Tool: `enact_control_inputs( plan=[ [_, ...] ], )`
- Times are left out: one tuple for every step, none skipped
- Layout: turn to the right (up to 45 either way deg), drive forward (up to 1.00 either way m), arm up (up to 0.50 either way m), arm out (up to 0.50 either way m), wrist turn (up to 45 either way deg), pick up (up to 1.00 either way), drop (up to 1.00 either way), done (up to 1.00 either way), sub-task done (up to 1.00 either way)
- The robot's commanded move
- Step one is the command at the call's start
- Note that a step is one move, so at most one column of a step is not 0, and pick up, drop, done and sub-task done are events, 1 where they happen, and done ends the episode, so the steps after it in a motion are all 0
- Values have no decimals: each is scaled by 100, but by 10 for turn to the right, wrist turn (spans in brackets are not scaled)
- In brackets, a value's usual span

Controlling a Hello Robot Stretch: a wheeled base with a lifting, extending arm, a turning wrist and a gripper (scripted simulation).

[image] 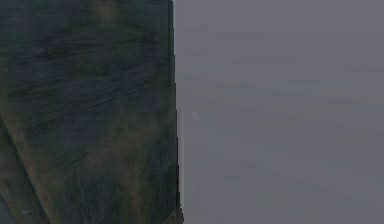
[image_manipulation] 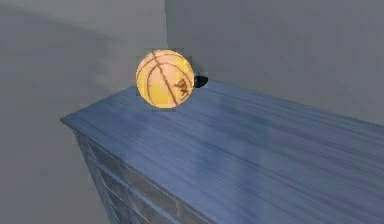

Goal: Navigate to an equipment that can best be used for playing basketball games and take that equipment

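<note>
An orange basketball point(image_manipulation: 165, 80) with dark seams sits at the far left corner of a blue-grey wooden cabinet top point(image_manipulation: 250, 150) in the arm side view. A small dark blob point(image_manipulation: 200, 81) shows right against the ball's right side; I cannot tell what it is.
The cabinet's front point(image_manipulation: 125, 195), with drawer-like panels, drops away at the arm side view's lower left. Grey walls point(image_manipulation: 280, 40) meet in a corner behind the ball. In the forward view a dark wooden surface point(image: 85, 110) stands close on the left, with a grey wall point(image: 280, 110) to its right.
</note>
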Motion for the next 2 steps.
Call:
enact_control_inputs(
  plan=[
    [0,0,50,0,0,0,0,0,0],
    [0,0,38,0,0,0,0,0,0]
  ],
)
